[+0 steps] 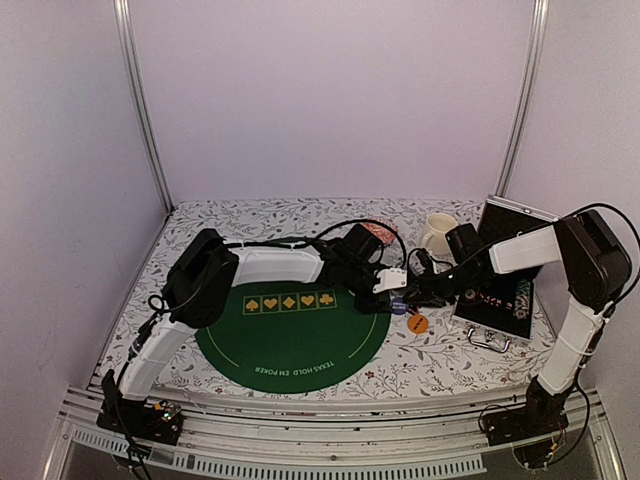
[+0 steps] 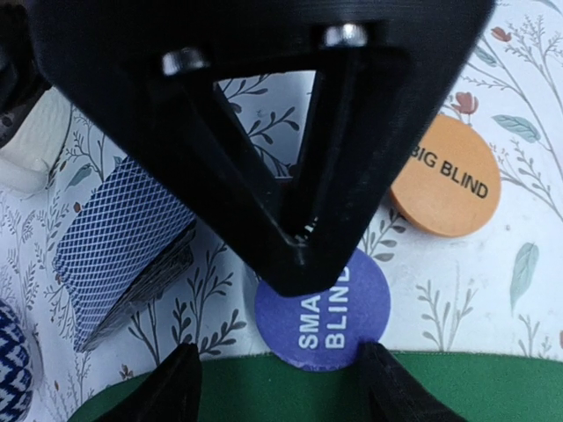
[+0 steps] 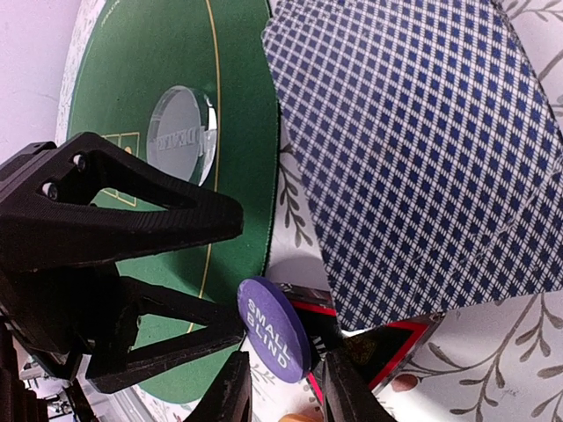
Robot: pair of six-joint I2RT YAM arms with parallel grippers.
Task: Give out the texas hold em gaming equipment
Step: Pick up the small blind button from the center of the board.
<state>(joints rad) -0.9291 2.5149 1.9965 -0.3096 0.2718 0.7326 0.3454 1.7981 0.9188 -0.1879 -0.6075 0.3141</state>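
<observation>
Open case [image 1: 508,232], 3 o'clock: striped chips [image 1: 521,298] inside. SMALL BLIND button [image 2: 323,308] at mat's [image 1: 290,345] 3 o'clock edge; left gripper [image 2: 288,387] wide astride it, right gripper [image 3: 290,391] narrowly parted. BIG BLIND button [image 2: 444,180] beside.

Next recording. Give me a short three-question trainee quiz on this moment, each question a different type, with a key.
1. Multiple choice: what is printed on the orange button?
A) ALL IN
B) BIG BLIND
C) SMALL BLIND
2. True or false: the blue button lies wholly on the green mat.
3. One word: does the left gripper stand open or shut?

Key
1. B.
2. False: most of it is off the mat, at the mat's edge.
3. Open.
</observation>
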